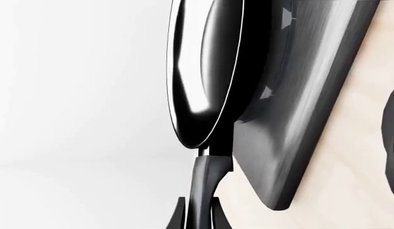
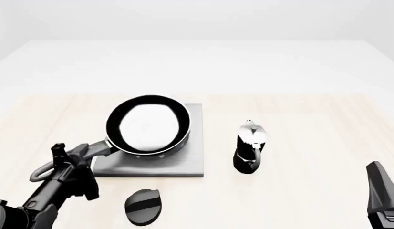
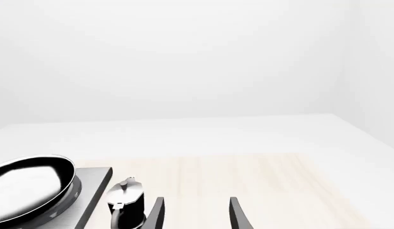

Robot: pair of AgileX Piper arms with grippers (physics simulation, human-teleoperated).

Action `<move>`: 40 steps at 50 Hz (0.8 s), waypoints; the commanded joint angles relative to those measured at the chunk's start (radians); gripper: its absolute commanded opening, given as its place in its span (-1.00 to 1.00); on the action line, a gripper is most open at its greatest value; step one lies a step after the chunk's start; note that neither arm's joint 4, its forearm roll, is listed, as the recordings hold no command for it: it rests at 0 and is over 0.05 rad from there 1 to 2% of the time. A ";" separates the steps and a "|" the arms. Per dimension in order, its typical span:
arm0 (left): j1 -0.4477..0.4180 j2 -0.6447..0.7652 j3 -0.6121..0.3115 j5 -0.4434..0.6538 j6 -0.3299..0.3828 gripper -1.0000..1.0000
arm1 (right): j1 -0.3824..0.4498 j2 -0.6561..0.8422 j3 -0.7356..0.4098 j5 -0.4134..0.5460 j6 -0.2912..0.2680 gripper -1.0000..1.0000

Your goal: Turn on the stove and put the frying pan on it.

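Gripping the frying pan (image 2: 148, 125) by its handle, the left gripper (image 2: 69, 160) holds it over the stove (image 2: 184, 164); it should lower it level, centred on the burner. The right gripper (image 3: 195, 212) hangs open, well apart.

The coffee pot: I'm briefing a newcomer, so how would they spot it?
Find the grey stove mid-table; the coffee pot stands upright just right of it, apart. Unlike the pan and knob, it is tall, black below, silver above.

Simulated kitchen tabletop: stove (image 2: 184, 164), coffee pot (image 2: 250, 145).
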 commanded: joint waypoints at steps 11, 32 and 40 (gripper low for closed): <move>-0.007 0.042 0.007 -0.078 0.019 -1.00 | -0.003 0.000 0.001 -0.001 0.000 1.00; -0.011 0.069 0.004 -0.090 0.007 -1.00 | -0.006 0.000 -0.007 0.008 0.000 1.00; -0.015 0.031 -0.001 -0.063 0.007 1.00 | -0.003 0.000 -0.010 0.008 0.002 1.00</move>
